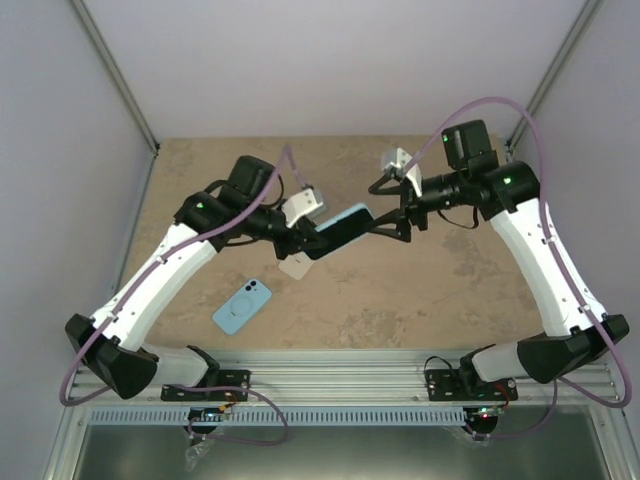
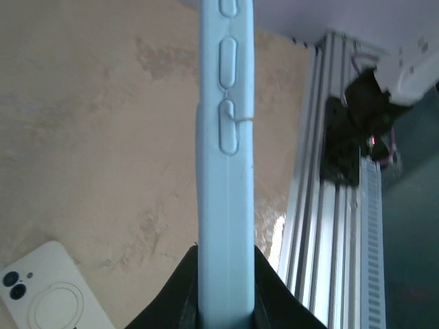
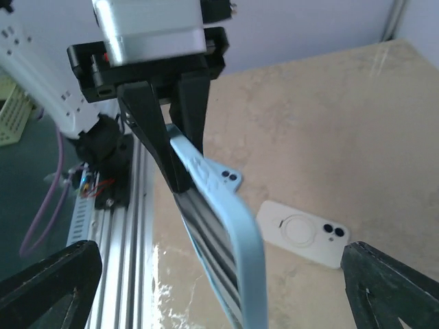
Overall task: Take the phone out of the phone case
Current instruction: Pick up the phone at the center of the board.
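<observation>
White arms (image 1: 160,275), black joints (image 1: 243,183) — purple cables (image 1: 541,132).

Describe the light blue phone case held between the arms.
The light blue phone case looks like soft matte rubber, with raised side buttons. A dark edge shows inside its rim. It hangs in mid-air, tilted, clamped at one end by the left end effector; the right end effector is open at the other end.

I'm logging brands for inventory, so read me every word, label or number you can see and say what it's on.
None: no readable text in any view.
The held phone case: blank raised buttons only.
The white case on the table: ring mark and lenses, no letters.
The blue case on the table: ring mark, no letters.
</observation>
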